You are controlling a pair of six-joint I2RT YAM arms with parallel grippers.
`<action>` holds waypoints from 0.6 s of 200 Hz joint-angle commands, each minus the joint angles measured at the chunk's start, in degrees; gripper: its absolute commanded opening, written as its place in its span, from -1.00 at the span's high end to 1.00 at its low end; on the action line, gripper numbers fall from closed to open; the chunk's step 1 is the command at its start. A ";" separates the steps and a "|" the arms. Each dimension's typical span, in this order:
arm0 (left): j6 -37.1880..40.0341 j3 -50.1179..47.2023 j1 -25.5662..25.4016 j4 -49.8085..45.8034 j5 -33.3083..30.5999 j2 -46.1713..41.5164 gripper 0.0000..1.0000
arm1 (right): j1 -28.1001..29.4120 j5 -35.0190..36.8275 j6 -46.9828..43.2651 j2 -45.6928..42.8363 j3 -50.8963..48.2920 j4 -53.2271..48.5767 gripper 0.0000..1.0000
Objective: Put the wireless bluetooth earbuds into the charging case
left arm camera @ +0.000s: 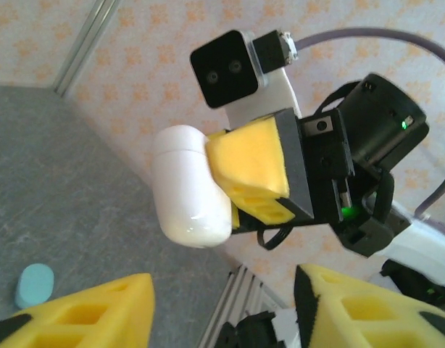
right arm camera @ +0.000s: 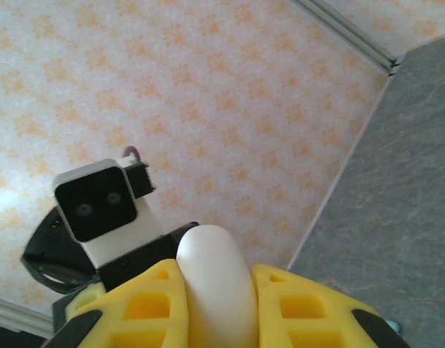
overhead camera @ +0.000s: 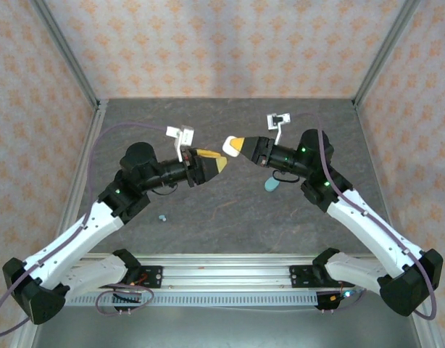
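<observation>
The right gripper (overhead camera: 237, 146) is clenched on a white case (left arm camera: 188, 185), holding it in the air over the middle of the grey worktop (overhead camera: 230, 217). The case is a glossy, rounded pebble of plain white plastic with its lid closed, and it sticks out past the yellow fingertips that pinch its sides. The left gripper (overhead camera: 221, 165) faces it from just beside, with its yellow fingers spread and nothing between them. A teal case (overhead camera: 272, 185), also closed, lies on the worktop right of the middle, under the right arm. A tiny teal earbud (overhead camera: 162, 217) lies toward the near edge on the left side.
</observation>
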 commanded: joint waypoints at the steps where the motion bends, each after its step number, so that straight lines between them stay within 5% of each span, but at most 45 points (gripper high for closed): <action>1: 9.60 4.07 0.46 -11.85 -0.30 -2.11 -0.16 | -0.08 -0.19 -9.61 0.49 5.61 -8.74 0.75; 54: 32.33 12.78 1.15 -37.87 0.94 -3.53 -0.21 | 0.10 -2.63 -29.51 2.92 14.71 -25.38 0.74; 120: 20.85 8.98 6.18 -22.52 15.30 -0.54 -0.23 | 0.82 -6.53 -35.39 4.48 16.82 -25.92 0.74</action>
